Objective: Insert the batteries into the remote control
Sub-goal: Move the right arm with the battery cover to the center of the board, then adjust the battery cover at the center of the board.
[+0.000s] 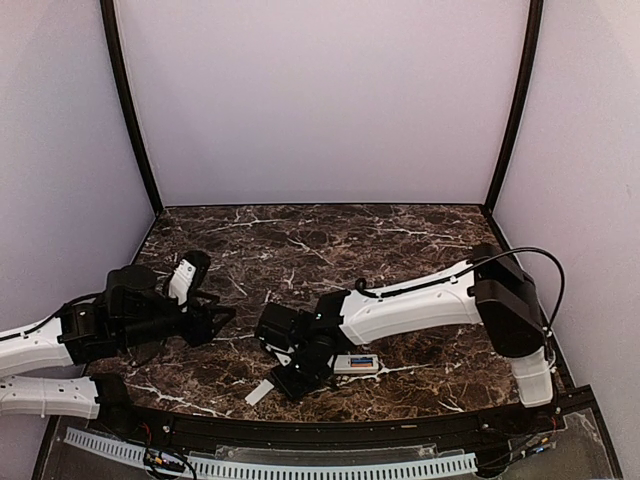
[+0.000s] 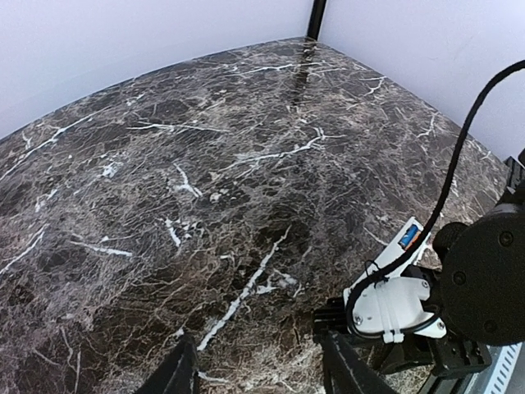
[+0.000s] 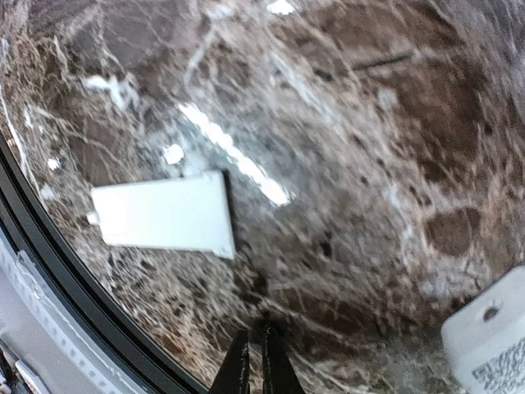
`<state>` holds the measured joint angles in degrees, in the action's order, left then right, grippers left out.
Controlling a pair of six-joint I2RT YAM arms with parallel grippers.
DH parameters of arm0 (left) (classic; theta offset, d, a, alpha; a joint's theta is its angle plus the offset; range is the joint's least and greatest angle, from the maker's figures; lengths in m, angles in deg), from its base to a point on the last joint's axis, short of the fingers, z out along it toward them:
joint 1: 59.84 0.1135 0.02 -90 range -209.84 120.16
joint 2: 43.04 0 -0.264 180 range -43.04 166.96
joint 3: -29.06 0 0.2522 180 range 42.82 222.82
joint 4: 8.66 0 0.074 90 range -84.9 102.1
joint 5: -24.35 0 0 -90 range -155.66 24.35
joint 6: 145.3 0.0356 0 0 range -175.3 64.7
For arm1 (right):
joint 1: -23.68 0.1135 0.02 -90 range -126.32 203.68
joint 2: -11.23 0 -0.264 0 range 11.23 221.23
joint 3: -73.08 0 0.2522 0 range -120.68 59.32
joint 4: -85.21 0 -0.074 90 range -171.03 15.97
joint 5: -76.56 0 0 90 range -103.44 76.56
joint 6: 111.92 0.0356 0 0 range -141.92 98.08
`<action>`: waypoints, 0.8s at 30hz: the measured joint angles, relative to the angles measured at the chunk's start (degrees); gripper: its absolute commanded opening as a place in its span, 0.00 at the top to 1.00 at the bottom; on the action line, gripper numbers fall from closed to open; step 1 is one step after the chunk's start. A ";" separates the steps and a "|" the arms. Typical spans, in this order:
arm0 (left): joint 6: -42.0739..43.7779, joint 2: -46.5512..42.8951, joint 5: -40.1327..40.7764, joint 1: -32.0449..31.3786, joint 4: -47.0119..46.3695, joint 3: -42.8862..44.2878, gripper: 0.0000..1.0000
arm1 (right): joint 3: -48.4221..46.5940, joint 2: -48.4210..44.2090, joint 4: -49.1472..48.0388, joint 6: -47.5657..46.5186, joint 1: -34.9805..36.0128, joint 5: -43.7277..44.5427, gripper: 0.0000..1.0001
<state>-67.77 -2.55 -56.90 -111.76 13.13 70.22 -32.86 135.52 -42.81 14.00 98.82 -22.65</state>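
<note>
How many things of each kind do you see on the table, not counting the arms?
Remote control: 1
Blue battery: 1
Orange battery: 1
Cover: 1
Total: 4

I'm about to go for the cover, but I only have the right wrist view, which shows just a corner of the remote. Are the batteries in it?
Observer: The top view shows the batteries, blue and orange, in the open back of the remote control. I cannot tell whether they are fully seated.
Operator: Is the left arm in my way?
Observer: No. The left gripper hangs over the table, well to the left of the remote control, open and empty.
Operator: How does the remote lie?
Observer: Lengthwise along the table's near edge, just right of the right gripper.
</note>
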 measured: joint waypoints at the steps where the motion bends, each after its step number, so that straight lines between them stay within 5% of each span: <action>1: 0.44 0.09 -0.96 0.00 -0.37 0.00 0.47 | 0.68 -0.57 0.26 0.57 0.13 0.02 0.89; 7: 1.29 6.54 -5.38 0.00 -1.29 0.81 0.41 | 8.35 -8.98 2.38 6.47 -0.57 2.16 0.80; 15: -3.04 15.65 -5.27 -1.27 -0.22 1.51 0.24 | 11.98 -21.51 2.08 9.84 -4.79 6.58 0.52; 20: -7.34 16.94 -3.13 -6.23 1.22 1.62 0.22 | 15.39 -25.83 -1.01 8.90 -5.40 11.30 0.29; 24: -11.61 22.80 -1.92 -7.82 2.82 1.84 0.22 | 22.91 -30.08 -5.57 7.89 -5.40 14.49 0.25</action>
<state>-79.38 20.24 -58.82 -119.59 15.95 72.06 -9.96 105.44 -48.38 21.89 93.42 -8.16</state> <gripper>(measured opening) 0.778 0.735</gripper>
